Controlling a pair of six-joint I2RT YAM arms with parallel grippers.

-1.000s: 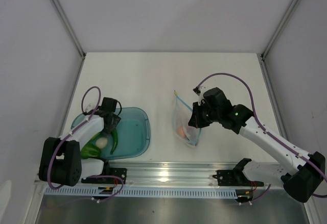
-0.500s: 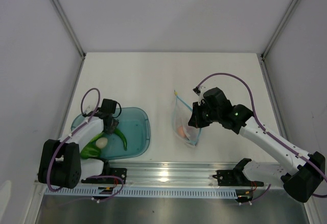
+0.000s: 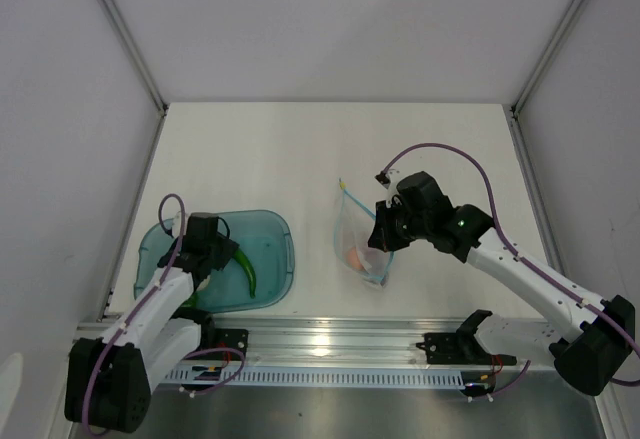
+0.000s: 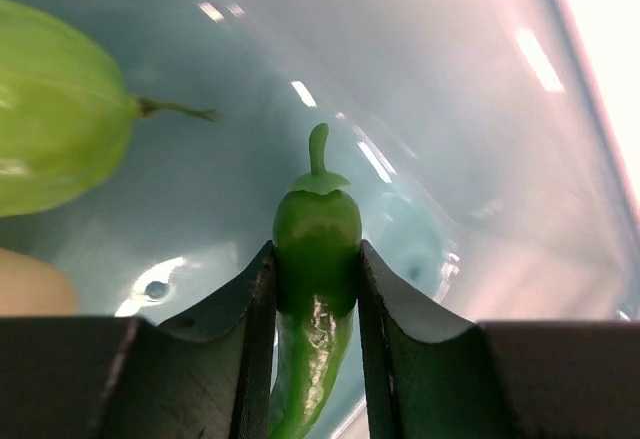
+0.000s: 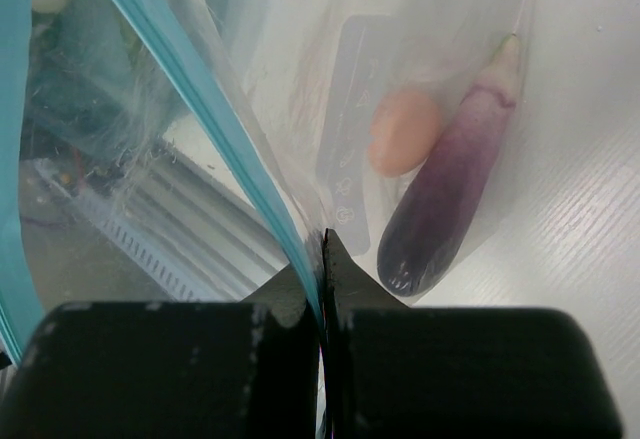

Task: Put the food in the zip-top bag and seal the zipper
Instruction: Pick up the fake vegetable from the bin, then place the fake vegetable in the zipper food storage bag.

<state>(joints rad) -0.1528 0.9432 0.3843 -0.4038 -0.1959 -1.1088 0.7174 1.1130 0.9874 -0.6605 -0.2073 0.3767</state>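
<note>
My left gripper (image 3: pixel 207 251) (image 4: pixel 316 251) is shut on the long green vegetable (image 4: pixel 316 289) near its stem end, over the teal tray (image 3: pixel 275 244). The vegetable's tail (image 3: pixel 248 275) points toward the near edge. The round green apple (image 4: pixel 55 144) lies in the tray at the left. My right gripper (image 3: pixel 385 227) (image 5: pixel 322 249) is shut on the rim of the clear zip-top bag (image 3: pixel 357 244), right beside the light-blue zipper (image 5: pixel 190 99), and holds the mouth up. Inside the bag lie the purple eggplant (image 5: pixel 440 204) and the small orange piece (image 5: pixel 403 132).
A pale, peach-coloured round item (image 4: pixel 25 284) lies in the tray next to the apple. The metal rail (image 3: pixel 330 344) runs along the near edge of the table. Grey walls close in the left, right and far sides.
My left gripper has mainly turned, carrying the green vegetable, which has swung toward the tray's right part. The right gripper and the bag have hardly moved.
</note>
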